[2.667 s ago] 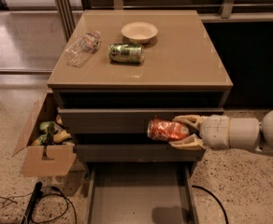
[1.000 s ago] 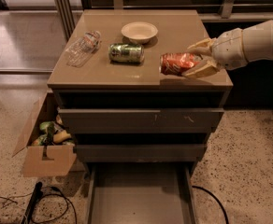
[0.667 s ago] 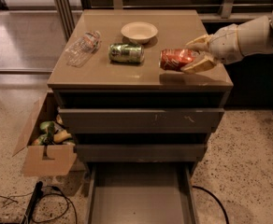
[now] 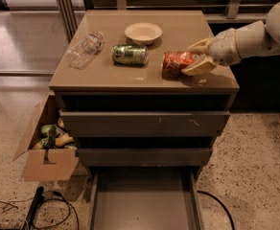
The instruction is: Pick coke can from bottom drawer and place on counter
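Holding: gripper (image 4: 194, 59) clamped around coke can (image 4: 175, 61), lying sideways.
Counter (image 4: 178, 28): coke can at 4 o'clock.
Bottom drawer (image 4: 142, 202): open, 6 o'clock of the cabinet.

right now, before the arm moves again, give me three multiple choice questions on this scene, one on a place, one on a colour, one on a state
1. Where is the coke can?
A. in a sink
B. at the right side of the counter, in the gripper
C. on a chair

2. What colour is the can lying just left of the coke can?
A. blue
B. green
C. black

3. How does the bottom drawer stand?
A. pushed shut
B. lifted out and set on the counter
C. pulled open

Answers:
1. B, since the gripper reaches in from the right with a finger on either side of the coke can, low at the counter.
2. B, since the green can lies on its side next to it.
3. C, since the bottom drawer juts forward and its grey floor shows.
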You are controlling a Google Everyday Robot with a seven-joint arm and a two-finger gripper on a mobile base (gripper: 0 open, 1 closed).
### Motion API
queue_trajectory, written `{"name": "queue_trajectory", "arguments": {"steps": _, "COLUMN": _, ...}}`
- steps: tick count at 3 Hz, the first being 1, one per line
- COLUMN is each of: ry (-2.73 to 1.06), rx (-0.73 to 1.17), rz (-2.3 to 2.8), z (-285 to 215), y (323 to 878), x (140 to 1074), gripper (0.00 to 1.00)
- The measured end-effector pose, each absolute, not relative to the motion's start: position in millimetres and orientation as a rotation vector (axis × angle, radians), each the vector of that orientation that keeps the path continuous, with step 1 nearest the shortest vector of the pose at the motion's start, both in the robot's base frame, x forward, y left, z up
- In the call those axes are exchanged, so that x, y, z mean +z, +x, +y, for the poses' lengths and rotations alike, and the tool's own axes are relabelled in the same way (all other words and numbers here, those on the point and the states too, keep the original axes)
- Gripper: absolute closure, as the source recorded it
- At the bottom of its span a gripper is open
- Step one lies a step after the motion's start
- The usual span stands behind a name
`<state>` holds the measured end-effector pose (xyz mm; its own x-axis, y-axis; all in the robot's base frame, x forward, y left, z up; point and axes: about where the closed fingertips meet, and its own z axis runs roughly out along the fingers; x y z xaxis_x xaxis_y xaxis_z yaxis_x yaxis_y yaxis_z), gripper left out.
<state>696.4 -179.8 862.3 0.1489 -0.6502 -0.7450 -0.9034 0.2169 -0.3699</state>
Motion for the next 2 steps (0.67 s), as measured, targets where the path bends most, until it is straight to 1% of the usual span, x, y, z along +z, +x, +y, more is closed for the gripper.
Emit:
{"name": "queue_trajectory", "arguments": {"steps": 1, "ry": -1.499, "rx": 0.36, "rz": 1.596, "z": -178.8, "y": 705.6, "x": 851.4, "gripper": 1.0}}
{"name": "queue_trajectory", "arguments": {"steps": 2, "ry": -1.498, "rx": 0.361, "rz": 1.597, "z": -178.6, "y": 706.2, "x": 850.8, "gripper": 0.86}}
